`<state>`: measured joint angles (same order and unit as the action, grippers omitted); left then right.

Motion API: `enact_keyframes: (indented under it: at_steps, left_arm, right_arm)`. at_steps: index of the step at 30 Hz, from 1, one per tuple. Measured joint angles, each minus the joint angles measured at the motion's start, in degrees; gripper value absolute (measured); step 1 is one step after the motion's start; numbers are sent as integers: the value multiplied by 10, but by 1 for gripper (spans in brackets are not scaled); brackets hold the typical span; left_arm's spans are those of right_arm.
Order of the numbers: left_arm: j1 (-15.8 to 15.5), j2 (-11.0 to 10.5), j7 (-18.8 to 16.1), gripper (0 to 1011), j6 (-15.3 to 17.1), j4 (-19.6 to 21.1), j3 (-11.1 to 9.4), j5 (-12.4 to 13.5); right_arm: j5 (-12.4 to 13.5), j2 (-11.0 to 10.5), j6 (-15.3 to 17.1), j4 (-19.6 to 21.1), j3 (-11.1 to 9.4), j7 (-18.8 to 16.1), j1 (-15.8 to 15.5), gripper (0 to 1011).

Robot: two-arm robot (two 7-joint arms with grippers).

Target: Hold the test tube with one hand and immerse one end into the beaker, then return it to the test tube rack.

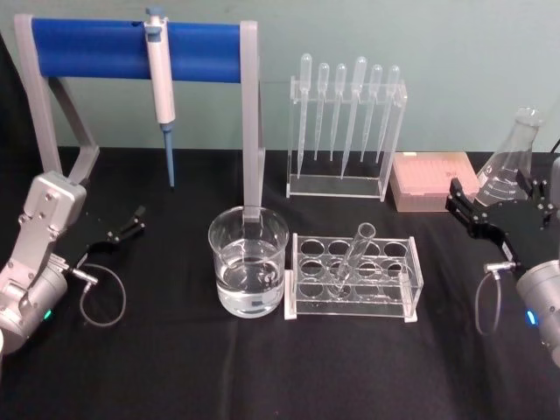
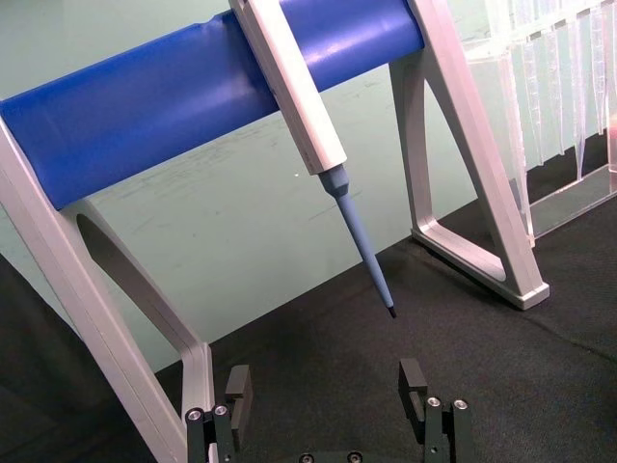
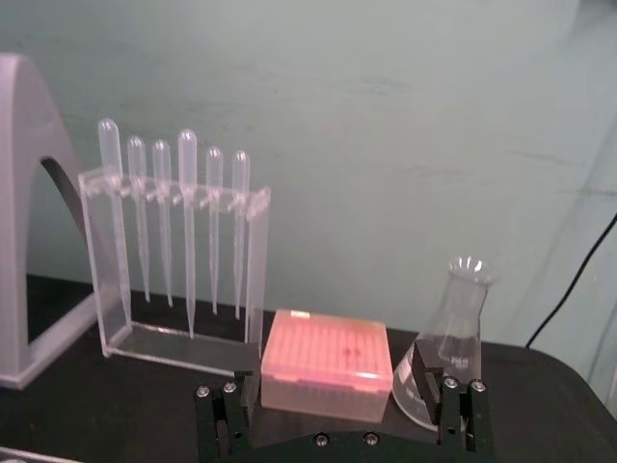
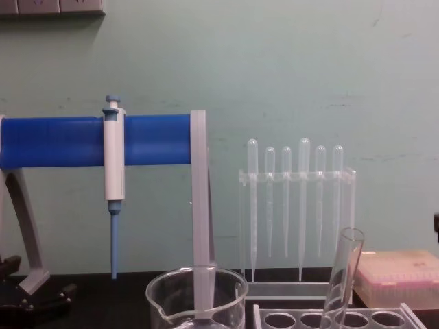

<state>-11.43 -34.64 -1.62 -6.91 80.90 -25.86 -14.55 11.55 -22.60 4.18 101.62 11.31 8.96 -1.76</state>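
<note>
**Both grippers wide open, tube sitting in its rack**

Here we are at the black table (image 1: 175, 367), and the test tube (image 1: 353, 255) leans tilted in the clear tube rack (image 1: 352, 278), its rounded end down in one of the holes and its flared rim up and toward the back. Just to the left of that rack, almost touching it, stands the beaker (image 1: 248, 262), partly filled with clear liquid (spout at the near left in the chest view).

Out on the left, the left gripper (image 1: 125, 226) hovers low near the foot of the grey stand (image 1: 252, 114), fingers spread apart with nothing between them. Its wrist camera looks up at the blue bar (image 2: 193, 92) and the pipettor (image 2: 308, 125) hanging from it, blue tip pointing down.

Over on the right, the right gripper (image 1: 479, 217) sits at the table's edge, well apart from the rack, its fingers parted and empty too. It hangs in front of the conical flask (image 3: 451, 342), with the pink tip box (image 3: 328, 362) just beside that flask, and the plastic pipettes (image 3: 178, 217) hanging in their clear holder behind.
</note>
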Motion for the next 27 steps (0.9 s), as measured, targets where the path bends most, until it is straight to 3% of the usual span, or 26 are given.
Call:
enact_keyframes:
  at_steps: [6, 27]
  left_arm:
    - [0, 0, 0, 1000, 0, 0, 0, 0]
    - [0, 0, 0, 1000, 0, 0, 0, 0]
  right_arm:
    - [-10, 4, -10, -26, 6, -16, 5, 1002]
    - [-9, 4, -7, -19, 4, -11, 3, 1003]
